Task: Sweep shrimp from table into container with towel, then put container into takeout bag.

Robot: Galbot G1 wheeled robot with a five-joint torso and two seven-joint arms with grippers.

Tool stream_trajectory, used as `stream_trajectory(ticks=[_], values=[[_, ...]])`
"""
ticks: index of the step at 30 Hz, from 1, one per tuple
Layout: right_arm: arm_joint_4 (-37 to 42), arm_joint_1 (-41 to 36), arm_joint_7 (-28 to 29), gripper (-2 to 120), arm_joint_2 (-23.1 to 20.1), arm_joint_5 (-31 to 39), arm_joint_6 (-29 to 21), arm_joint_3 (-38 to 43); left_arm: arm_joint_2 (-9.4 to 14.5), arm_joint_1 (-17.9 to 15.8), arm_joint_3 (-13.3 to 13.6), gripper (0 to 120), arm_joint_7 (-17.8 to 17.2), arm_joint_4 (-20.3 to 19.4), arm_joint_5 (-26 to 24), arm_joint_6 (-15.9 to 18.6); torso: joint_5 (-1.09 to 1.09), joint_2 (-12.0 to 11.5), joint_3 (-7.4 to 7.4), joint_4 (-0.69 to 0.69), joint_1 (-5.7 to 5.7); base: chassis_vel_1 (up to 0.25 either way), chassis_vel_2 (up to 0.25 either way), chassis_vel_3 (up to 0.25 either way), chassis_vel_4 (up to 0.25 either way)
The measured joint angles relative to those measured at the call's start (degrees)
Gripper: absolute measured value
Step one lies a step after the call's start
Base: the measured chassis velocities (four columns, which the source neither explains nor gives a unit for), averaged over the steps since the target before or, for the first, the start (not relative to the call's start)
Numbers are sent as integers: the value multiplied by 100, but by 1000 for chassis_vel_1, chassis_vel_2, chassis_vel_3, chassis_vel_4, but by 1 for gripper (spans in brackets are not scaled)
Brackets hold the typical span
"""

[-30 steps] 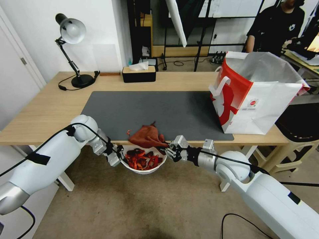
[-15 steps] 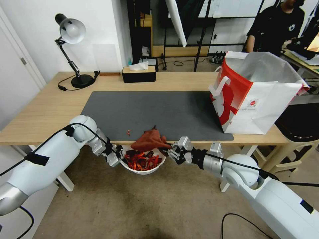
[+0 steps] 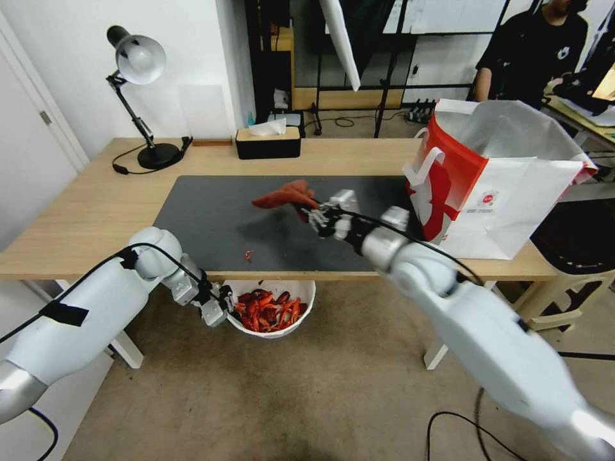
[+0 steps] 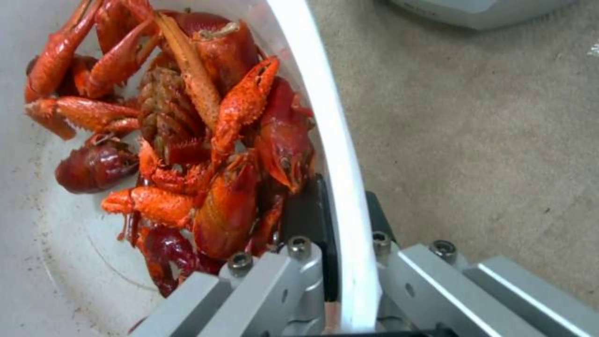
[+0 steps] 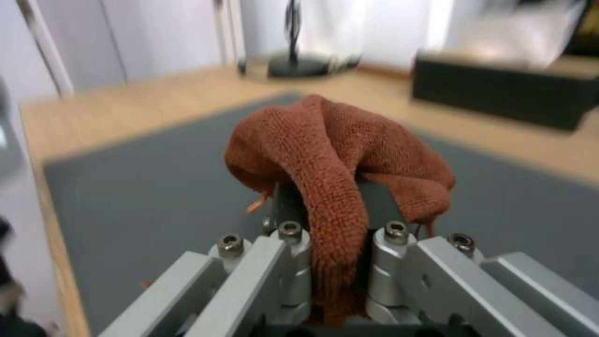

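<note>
Left hand clamps the container rim below the tabletop edge; right hand grips the towel above open mat.

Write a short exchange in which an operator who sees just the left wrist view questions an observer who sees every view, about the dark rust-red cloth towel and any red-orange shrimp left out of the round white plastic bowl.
Operator: My left gripper clamps the rim of the round white plastic bowl, red-orange shrimp inside. Where is the dark rust-red cloth towel?
Observer: The dark rust-red cloth towel is pinched in the right gripper, raised above the dark grey mat.
Operator: Any shrimp left out?
Observer: One small red-orange piece lies on the mat near its front edge.
</note>
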Motion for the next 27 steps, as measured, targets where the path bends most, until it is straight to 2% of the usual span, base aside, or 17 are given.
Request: stream_trajectory(ticks=[2, 3, 6, 8, 10, 15, 21, 27], values=[[-550, 250, -195, 4, 307, -180, -23, -374, 76, 146, -146, 0, -1, -51, -1, -3, -1, 0, 0, -7, 0, 0, 0, 0, 0], [-550, 250, -195, 4, 307, -180, -23, -374, 76, 146, -146, 0, -1, -51, -1, -3, -1, 0, 0, -7, 0, 0, 0, 0, 0], [-821, 482, -454, 4, 558, -263, -83, -717, 309, 603, -566, 0, -25, -271, -2, 6, 0, 0, 0, 1, 0, 0, 0, 0, 0], [-836, 509, -498, 4, 575, -266, -89, -768, 353, 695, -646, 0, -35, -312, -2, 8, 0, 0, 0, 3, 0, 0, 0, 0, 0], [-744, 525, -723, 4, 458, -261, -121, -901, 480, 940, -851, 0, -88, -408, -1, 20, 0, 0, -2, 5, -1, 0, 0, 0, 0], [-361, 369, -882, 4, 122, -218, -228, -937, 524, 1015, -887, 0, -166, -422, -2, 21, 1, 0, -1, -7, 0, 0, 0, 0, 0], [126, 104, -936, 4, -154, -23, -319, -912, 542, 1031, -888, 0, -176, -478, -3, 25, 1, 1, -2, 0, -1, 0, 0, 0, 0], [604, -203, -940, 4, -385, 130, -393, -808, 549, 1024, -883, 0, -176, -509, -5, 38, 2, 1, -2, -2, -1, 0, 0, 0, 0]])
